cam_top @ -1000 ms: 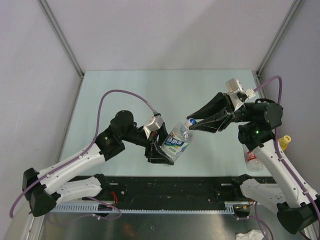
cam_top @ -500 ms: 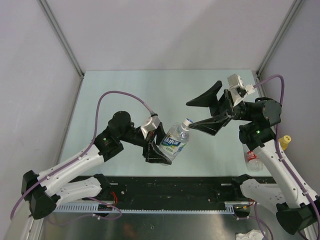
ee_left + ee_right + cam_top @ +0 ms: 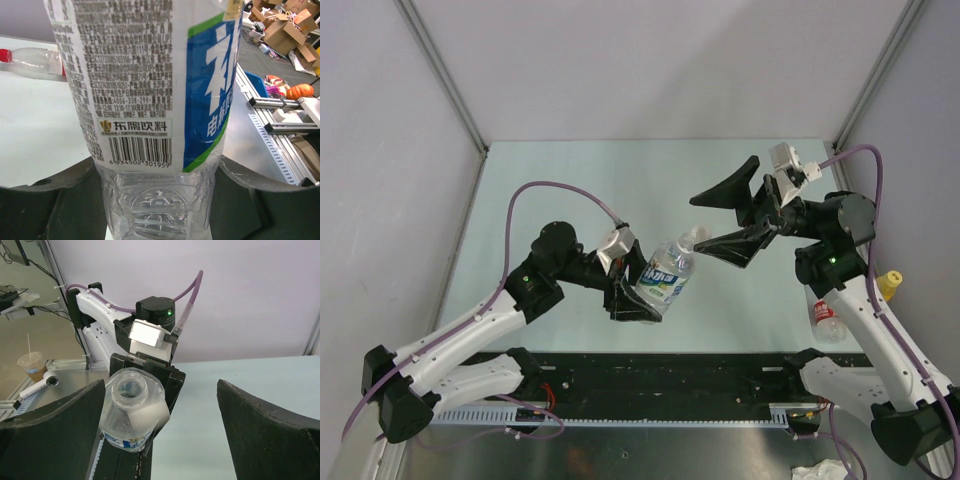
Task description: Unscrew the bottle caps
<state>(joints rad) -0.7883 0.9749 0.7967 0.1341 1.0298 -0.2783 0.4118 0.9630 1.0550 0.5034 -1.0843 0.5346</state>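
My left gripper [image 3: 638,290] is shut on the lower body of a clear bottle with a blue-green label [image 3: 667,274], held tilted above the table. In the left wrist view the bottle [image 3: 150,75] fills the space between the left gripper's [image 3: 157,200] jaws. Its neck [image 3: 129,388] stands open with no cap on it; the blue cap is out of view. My right gripper [image 3: 694,225] is wide open around the neck without touching it, and its fingers [image 3: 55,430] are spread far apart. A red-label bottle [image 3: 827,320] lies at the right, its red cap [image 3: 4,55] on. A yellow cap [image 3: 890,282] shows behind the right arm.
The pale green table [image 3: 620,190] is walled on the left, back and right. A black rail [image 3: 660,375] runs along the near edge between the arm bases. Purple cables loop over both arms.
My right gripper has gone from shut on the bottle's cap to wide open. The bottle's neck now shows bare. My left arm has drawn the bottle slightly to the left.
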